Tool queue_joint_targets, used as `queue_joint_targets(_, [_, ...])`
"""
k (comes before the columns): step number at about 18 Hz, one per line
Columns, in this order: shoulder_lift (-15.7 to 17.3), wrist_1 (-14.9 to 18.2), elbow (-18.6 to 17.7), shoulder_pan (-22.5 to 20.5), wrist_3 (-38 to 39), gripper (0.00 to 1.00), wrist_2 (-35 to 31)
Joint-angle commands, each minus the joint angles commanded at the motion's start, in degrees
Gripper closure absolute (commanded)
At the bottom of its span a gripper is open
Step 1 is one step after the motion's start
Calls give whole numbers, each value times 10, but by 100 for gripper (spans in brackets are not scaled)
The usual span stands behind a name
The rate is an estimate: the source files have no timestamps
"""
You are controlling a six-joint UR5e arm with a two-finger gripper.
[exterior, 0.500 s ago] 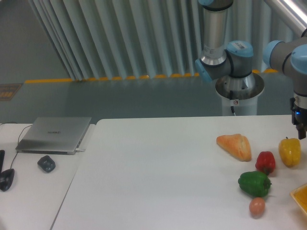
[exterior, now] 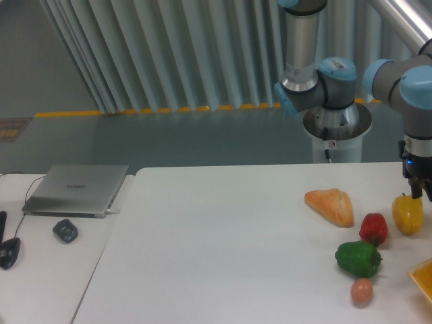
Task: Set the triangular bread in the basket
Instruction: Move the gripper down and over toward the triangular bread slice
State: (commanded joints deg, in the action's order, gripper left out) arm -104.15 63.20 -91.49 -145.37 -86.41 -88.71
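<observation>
The triangular bread (exterior: 331,204), a golden-orange wedge, lies on the white table at the right, with nothing touching it. Only a yellow-orange corner of the basket (exterior: 424,277) shows, at the right edge near the front. My gripper (exterior: 418,192) hangs at the far right, just above the yellow bell pepper (exterior: 408,214) and well to the right of the bread. Its dark fingers are small and partly cut off by the frame edge, so I cannot tell whether they are open or shut. Nothing shows between them.
A red pepper (exterior: 373,228), a green pepper (exterior: 358,258) and a small brownish egg-shaped item (exterior: 362,291) lie between the bread and the basket. The arm's base (exterior: 335,128) stands behind the table. A laptop (exterior: 76,189) and a mouse (exterior: 65,230) sit on the left desk.
The arm's wrist and gripper have shifted slightly left, toward the yellow pepper. The bread and the other items have not moved.
</observation>
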Motion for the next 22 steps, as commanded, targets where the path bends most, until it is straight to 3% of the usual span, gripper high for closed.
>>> queue_joint_targets(2, [-3,-5,-6,-8,3,0,32])
queue_joint_targets(10, [-8,-12,-12,0,21,0,35])
queue_joint_targets(15, [-19,-43,-8,32,131,0,40])
queue_joint_targets(18, [-18,-35,-18,54,136,0,34])
queue_joint_targets(22, [-9,17,-32,79,134,0,3])
